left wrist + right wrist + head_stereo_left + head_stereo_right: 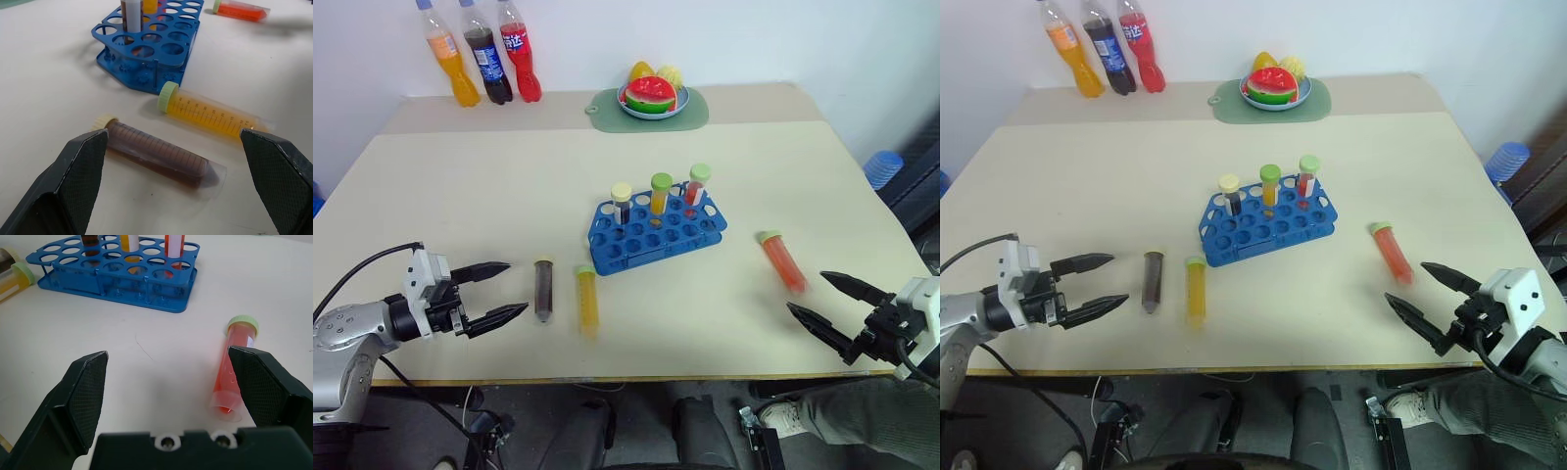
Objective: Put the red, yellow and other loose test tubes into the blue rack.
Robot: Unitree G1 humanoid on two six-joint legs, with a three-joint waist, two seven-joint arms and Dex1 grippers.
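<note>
The blue rack (656, 231) stands mid-table with three capped tubes upright in it. A red tube (782, 260) lies on the table to the rack's right. A yellow tube (587, 299) and a dark brown tube (544, 288) lie side by side to the rack's front left. My left gripper (499, 291) hovers open just left of the brown tube, nothing between its fingers. My right gripper (829, 301) is open near the table's front edge, just in front of the red tube (234, 361) and not touching it.
Three soda bottles (480, 54) stand at the table's far left corner. A plate of fruit (651, 98) rests on a green mat at the far middle. The table's front edge (636, 377) runs just under both grippers.
</note>
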